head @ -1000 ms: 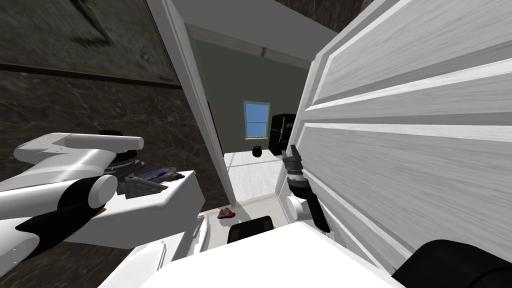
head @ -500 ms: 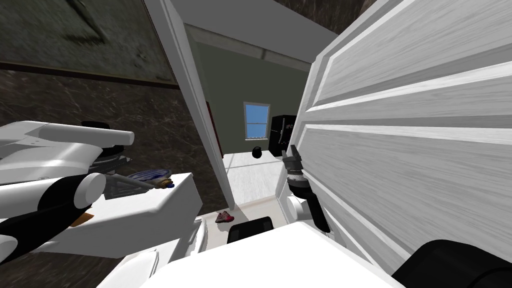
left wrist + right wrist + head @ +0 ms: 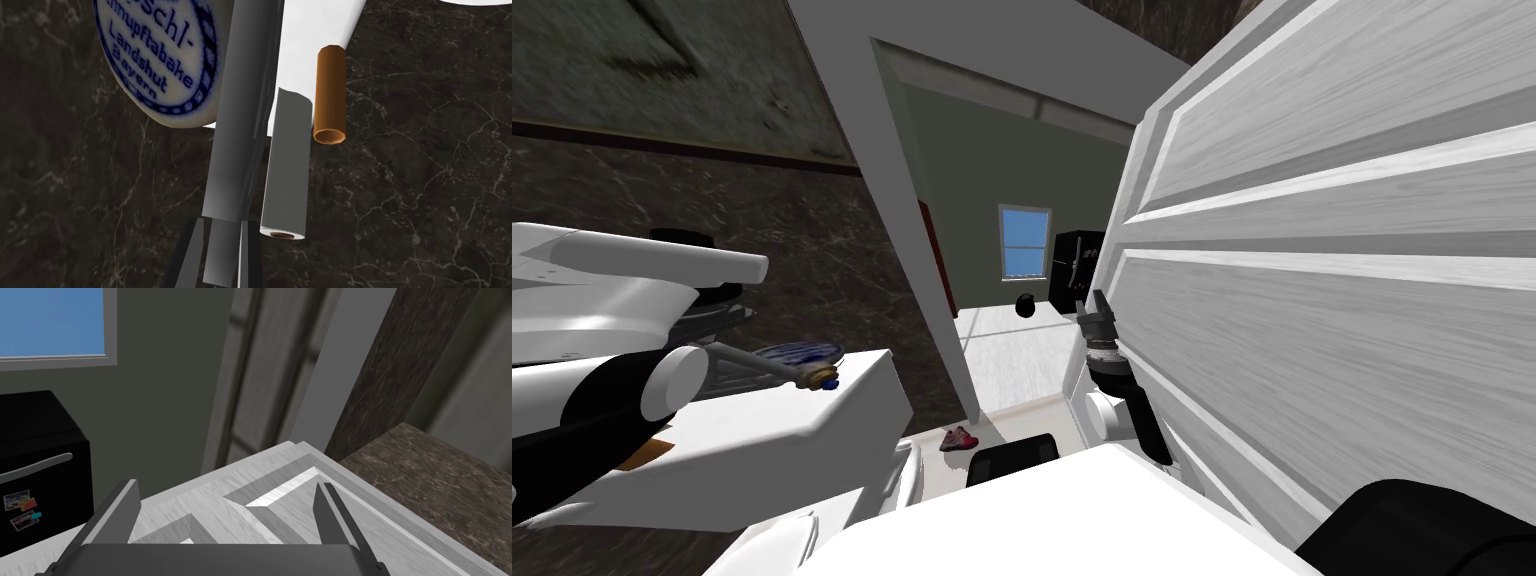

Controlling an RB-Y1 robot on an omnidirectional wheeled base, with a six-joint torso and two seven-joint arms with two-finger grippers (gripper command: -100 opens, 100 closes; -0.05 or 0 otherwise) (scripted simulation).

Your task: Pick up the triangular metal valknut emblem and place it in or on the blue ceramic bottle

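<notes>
Two hazards ahead. On the white cabinet top (image 3: 792,425), expect knocking of the white, blue-lettered bottle (image 3: 160,65) if swung into. Expect twisting or slipping of the grey emblem (image 3: 245,125), pinched by one bar. Left gripper (image 3: 222,235): nearly closed, clamped on that bar, just beside the bottle. Right gripper (image 3: 225,513): wide, empty.

A grey roll (image 3: 287,165) lies just beside the left fingers (image 3: 242,125), an orange tube (image 3: 330,90) just past it, while a white panelled door (image 3: 280,488) shows between the right fingers (image 3: 122,508), with a black fridge (image 3: 35,453) and a window (image 3: 50,323) beyond.
</notes>
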